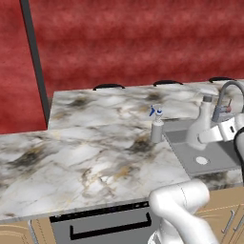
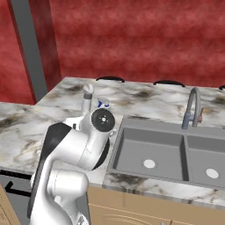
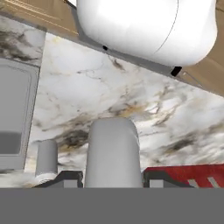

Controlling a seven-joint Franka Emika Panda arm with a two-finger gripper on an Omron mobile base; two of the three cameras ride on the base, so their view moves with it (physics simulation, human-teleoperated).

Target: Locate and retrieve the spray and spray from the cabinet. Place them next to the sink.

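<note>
Tool (image 3: 112, 180) jaws clamp the trigger-head spray bottle (image 1: 201, 125), which we see carried upright over the sink (image 1: 209, 157) edge, presumably to set it on the bench (image 1: 95, 143) just beside the blue-tipped spray (image 1: 157, 125) already standing there.

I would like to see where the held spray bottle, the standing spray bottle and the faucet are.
held spray bottle (image 1: 199, 125): left base view, on its body.
standing spray bottle (image 1: 157, 129): left base view, on its body.
faucet (image 2: 191, 105): right base view, on its curved neck.
</note>
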